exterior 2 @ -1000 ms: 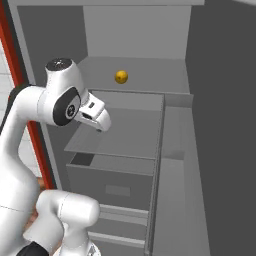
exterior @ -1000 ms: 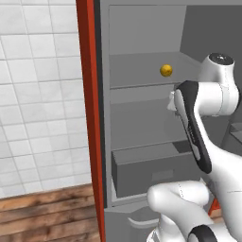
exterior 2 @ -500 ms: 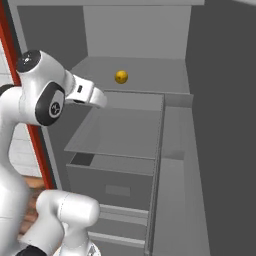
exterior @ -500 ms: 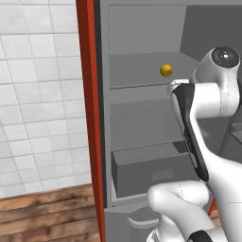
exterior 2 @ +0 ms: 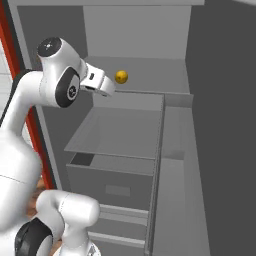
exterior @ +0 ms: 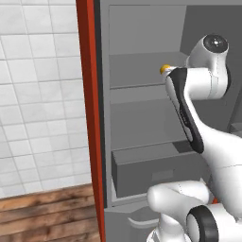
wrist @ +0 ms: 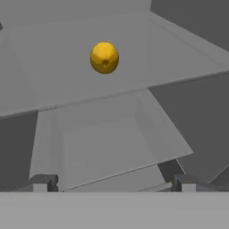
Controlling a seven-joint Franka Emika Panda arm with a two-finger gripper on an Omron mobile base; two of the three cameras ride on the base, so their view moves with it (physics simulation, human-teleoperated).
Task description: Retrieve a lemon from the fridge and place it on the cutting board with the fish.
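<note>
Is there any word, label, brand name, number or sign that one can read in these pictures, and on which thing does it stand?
None: no readable text in any view.
The fridge walls, shelves and drawer are plain grey.
The lemon bears no sticker.
The arm and the open tool carry no lettering.
The tiled wall is unmarked.

The tall matte grey fridge [exterior 2: 200,150] stands open, with a tiled wall [exterior: 38,94] to its left and a wooden plank floor [exterior: 42,217] below that wall. The small round yellow lemon [wrist: 104,57] sits alone on the upper grey shelf [exterior 2: 150,75], toward its middle. Below lie a second shelf [exterior 2: 120,135] and, lowest, a drawer [exterior 2: 115,185]. The two-finger gripper [wrist: 112,182], jaws wide apart, hangs in front of the lemon, apart from it, above the second shelf.
</note>
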